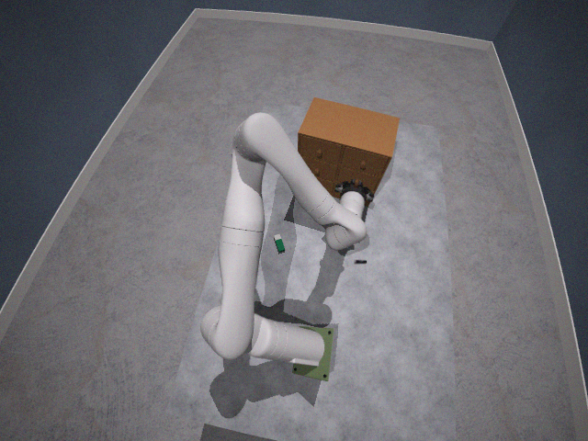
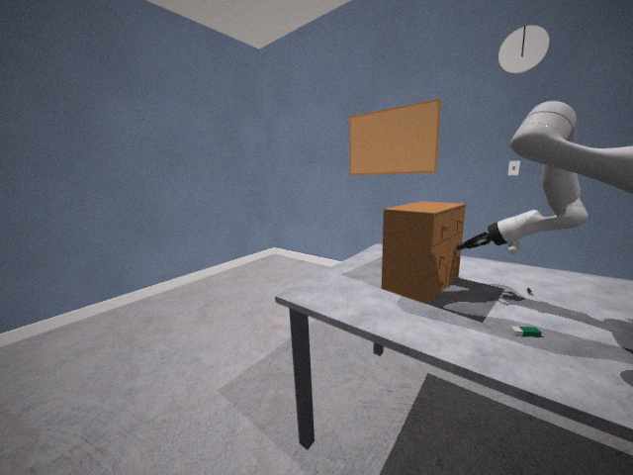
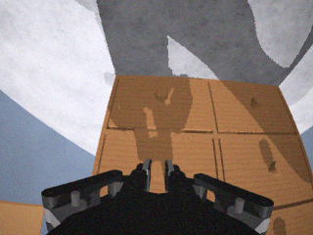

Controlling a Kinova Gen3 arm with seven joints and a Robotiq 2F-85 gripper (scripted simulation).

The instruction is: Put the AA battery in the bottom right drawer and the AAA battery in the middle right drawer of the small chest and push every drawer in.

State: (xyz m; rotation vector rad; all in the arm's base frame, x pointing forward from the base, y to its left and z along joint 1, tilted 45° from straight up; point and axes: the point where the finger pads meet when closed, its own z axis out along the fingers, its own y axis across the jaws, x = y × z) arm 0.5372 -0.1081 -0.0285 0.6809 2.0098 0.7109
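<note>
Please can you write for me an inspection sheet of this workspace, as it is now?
Surface: grey mottled table, with shadows across it.
Job's things: wooden chest upright, visible drawers look pushed in; one small dark item lies on the table, perhaps a battery, type unreadable; a second one is not seen.
Clutter: green-and-white block lies apart from the chest.
Gripper: the gripper is at the chest's front, fingers narrowly apart by the middle row's right drawer; whether they grip its knob, cannot tell.
Cables: nothing seen.
Surroundings: blue walls, with a framed orange-brown board.
</note>
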